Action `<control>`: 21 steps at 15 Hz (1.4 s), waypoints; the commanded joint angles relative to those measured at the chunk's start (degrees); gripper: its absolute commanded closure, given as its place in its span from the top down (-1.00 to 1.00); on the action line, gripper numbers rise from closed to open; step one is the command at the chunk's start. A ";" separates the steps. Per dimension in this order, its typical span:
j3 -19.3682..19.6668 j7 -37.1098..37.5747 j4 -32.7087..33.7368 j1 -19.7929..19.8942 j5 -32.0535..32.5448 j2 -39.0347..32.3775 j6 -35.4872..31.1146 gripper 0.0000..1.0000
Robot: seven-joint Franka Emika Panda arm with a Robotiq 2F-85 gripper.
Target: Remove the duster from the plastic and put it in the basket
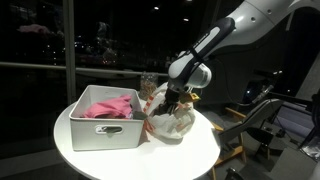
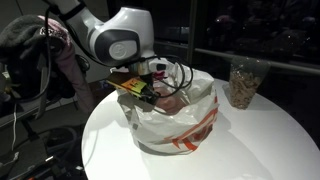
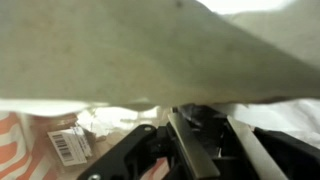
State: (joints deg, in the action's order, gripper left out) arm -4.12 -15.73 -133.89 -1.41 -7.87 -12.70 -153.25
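The white plastic bag with red print stands on the round table and also shows in an exterior view. My gripper reaches down into its open mouth, as both exterior views show. In the wrist view the two fingers stand close together with a dark lumpy thing, the duster, held between their tips. Bag plastic fills the top of that view. The white basket sits next to the bag and holds a pink cloth.
A glass jar stands at the back of the table, also seen behind the bag. The table edge is close to the bag. A barcode label lies on the plastic inside the bag.
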 commanded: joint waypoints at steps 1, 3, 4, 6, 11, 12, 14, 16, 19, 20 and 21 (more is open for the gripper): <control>0.34 1.85 -4.07 0.44 2.36 9.11 0.73 -0.71; 0.72 2.21 -5.04 0.46 2.30 12.79 3.11 -0.71; 1.08 2.71 -5.62 0.30 3.27 14.73 4.51 -0.71; 1.81 5.84 -6.90 0.15 9.06 18.24 5.19 -0.71; 1.89 6.02 -10.24 -0.74 11.64 25.33 2.21 -0.70; 1.88 5.56 -10.96 -1.20 11.08 26.09 -1.03 -0.72; 1.97 5.97 -11.99 -2.19 9.83 26.41 -8.01 -0.74; 2.65 5.85 -13.17 -3.37 7.53 25.10 -16.46 -0.74; 5.18 3.37 -14.93 -7.61 -0.80 21.44 -29.87 -0.80; 7.29 1.42 -14.96 -11.24 -5.04 19.64 -34.25 -0.81; 9.71 0.97 -14.97 -15.49 -8.49 17.89 -38.66 -0.81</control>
State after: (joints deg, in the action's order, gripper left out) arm 0.13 -11.43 -148.71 -7.92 -7.83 9.29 -180.68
